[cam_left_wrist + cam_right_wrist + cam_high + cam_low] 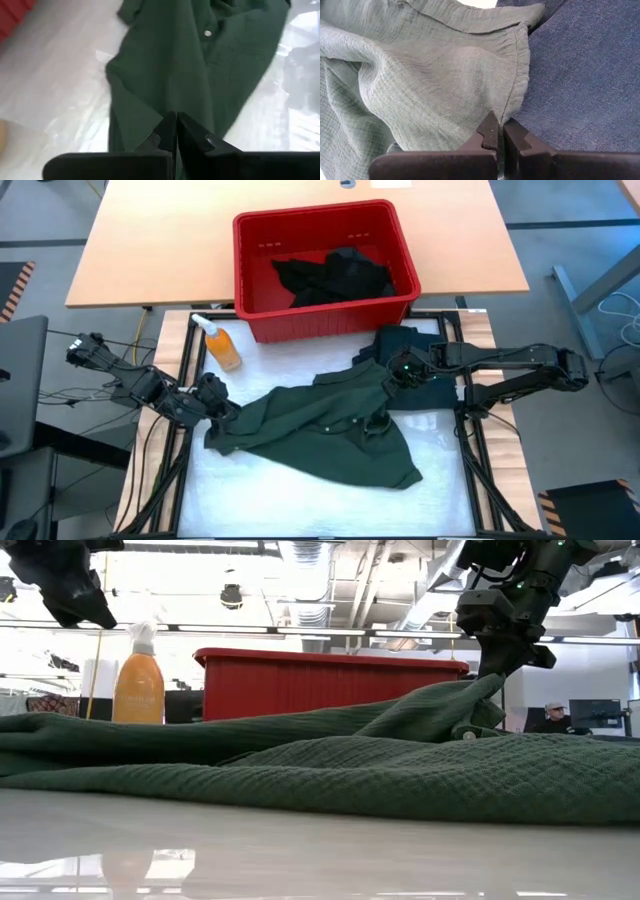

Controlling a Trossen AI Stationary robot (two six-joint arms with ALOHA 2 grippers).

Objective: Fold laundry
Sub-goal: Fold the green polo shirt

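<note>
Green waffle-weave cotton, a dark collared button shirt, lies crumpled across the middle of the white surface, stretched between the two arms. The right end effector has its fingers pressed together on a hemmed edge of this shirt, the seam running straight into the pinch; in the low view the cloth rises in a peak to that grip, so the hold seems meant to lift and draw the edge out flat. Just beyond and beside the right end effector lies a dark blue garment, partly under the shirt's edge. The left end effector is fully closed over the opposite end of the shirt; whether any cloth is caught in it I cannot tell, though it looks placed to anchor or pull that side. Farther out from both, a red plastic bin holds a heap of black cloth garments awaiting their turn, and an orange spray bottle stands near the left arm.
</note>
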